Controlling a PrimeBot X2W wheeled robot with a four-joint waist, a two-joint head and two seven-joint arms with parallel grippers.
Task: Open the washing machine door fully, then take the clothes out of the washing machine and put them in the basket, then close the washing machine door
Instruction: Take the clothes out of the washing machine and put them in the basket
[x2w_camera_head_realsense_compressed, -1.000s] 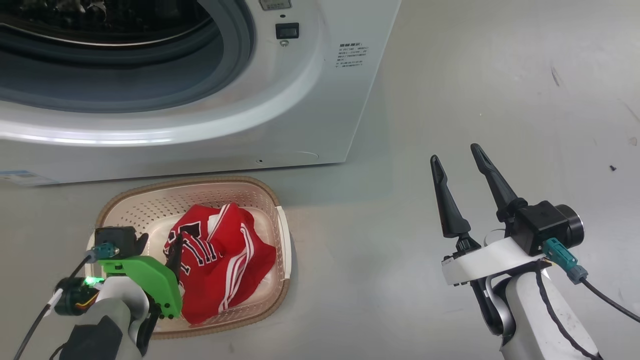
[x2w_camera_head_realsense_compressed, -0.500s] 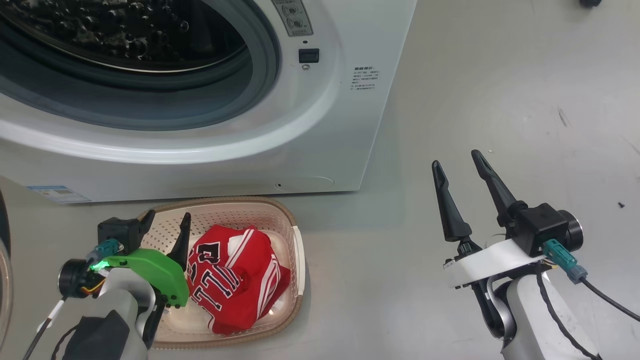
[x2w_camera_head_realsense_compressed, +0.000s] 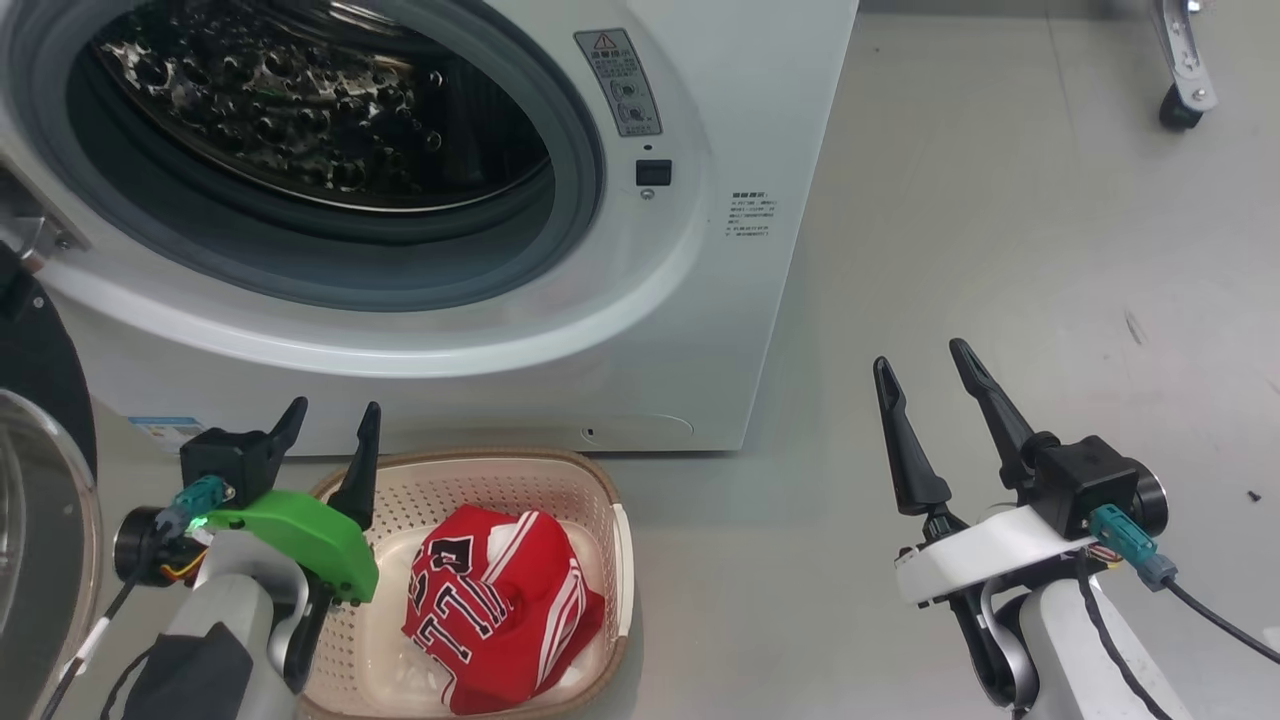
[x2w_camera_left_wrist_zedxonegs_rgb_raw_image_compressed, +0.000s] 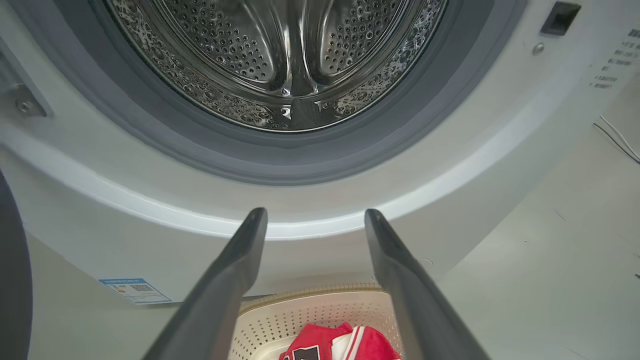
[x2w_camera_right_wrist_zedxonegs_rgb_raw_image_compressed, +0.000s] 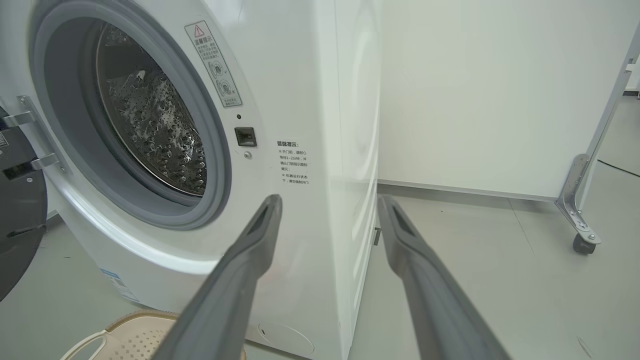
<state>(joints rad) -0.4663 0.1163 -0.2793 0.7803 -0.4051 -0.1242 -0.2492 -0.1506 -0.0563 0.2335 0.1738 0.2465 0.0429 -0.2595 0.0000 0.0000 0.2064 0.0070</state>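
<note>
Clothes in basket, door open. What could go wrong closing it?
1. The washing machine door stands at the far left, close beside the left arm; the open left gripper may lack room to get behind it.
2. The basket holding the clothes sits right in front of the washing machine; an arm sweeping the door shut could knock it.

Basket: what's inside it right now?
The red clothes lie bunched in the basket, with bare perforated bottom showing to their left. Anything under the clothes is covered.
</note>
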